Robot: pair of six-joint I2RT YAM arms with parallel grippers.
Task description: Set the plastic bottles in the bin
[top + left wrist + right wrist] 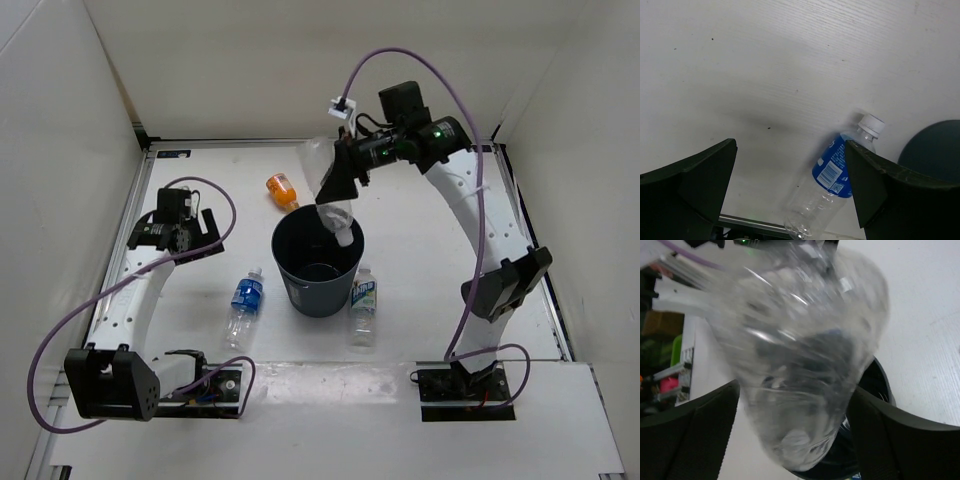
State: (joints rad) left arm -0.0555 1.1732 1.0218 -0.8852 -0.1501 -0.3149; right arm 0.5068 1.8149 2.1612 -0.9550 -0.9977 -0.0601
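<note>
The clear unlabelled bottle (335, 200) hangs cap-down over the far rim of the dark bin (300, 292). It is blurred in the right wrist view (800, 365), between the spread fingers of my right gripper (338, 178), which stand apart from its sides. The bin's rim (881, 385) shows below it. The blue-labelled bottle (244, 303) lies left of the bin, to the right of my open, empty left gripper (790, 185), and shows there too (832, 185). The white-blue-labelled bottle (363, 305) lies right of the bin. The short orange bottle (283, 190) lies behind it.
White walls enclose the table on the left, back and right. The bin's edge (935, 150) shows at the right of the left wrist view. Purple cables loop from both arms. A metal strip runs along the table's near edge.
</note>
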